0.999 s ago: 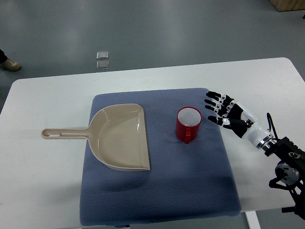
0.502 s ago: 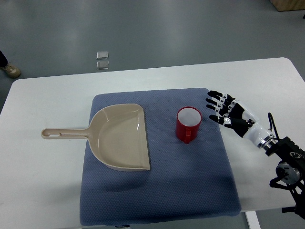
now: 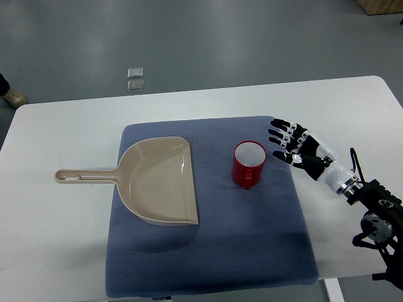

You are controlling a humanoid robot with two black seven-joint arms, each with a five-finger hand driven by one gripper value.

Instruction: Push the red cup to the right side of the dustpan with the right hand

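Grey floor surrounds a white table (image 3: 63, 251) seen steeply from above, and most of the tabletop's middle is covered by a blue-grey quilted mat (image 3: 252, 239). On the mat's left half lies a beige dustpan (image 3: 160, 179), its open mouth facing right and its long handle reaching leftward off the mat onto the bare white surface. To the right of the dustpan, apart from it with a strip of mat between them, stands the red cup (image 3: 249, 165), upright, with a pale interior and its small handle turned toward the near edge of the table. The right hand (image 3: 297, 149) comes in from the picture's right edge on a white-and-black forearm, a black wrist assembly and cable showing near the table's right border. Its black-tipped fingers (image 3: 279, 133) are spread and extended, pointing left toward the cup, and they hold nothing. The fingertips sit just beside the cup's right side, over the mat's right edge; a narrow gap appears between them and the cup's wall, though whether the hand is resting on the mat or raised above it cannot be told from this angle. On the floor beyond the table's far edge lie two small pale square objects (image 3: 135, 78), and a shoe (image 3: 12, 97) shows at the far left edge.
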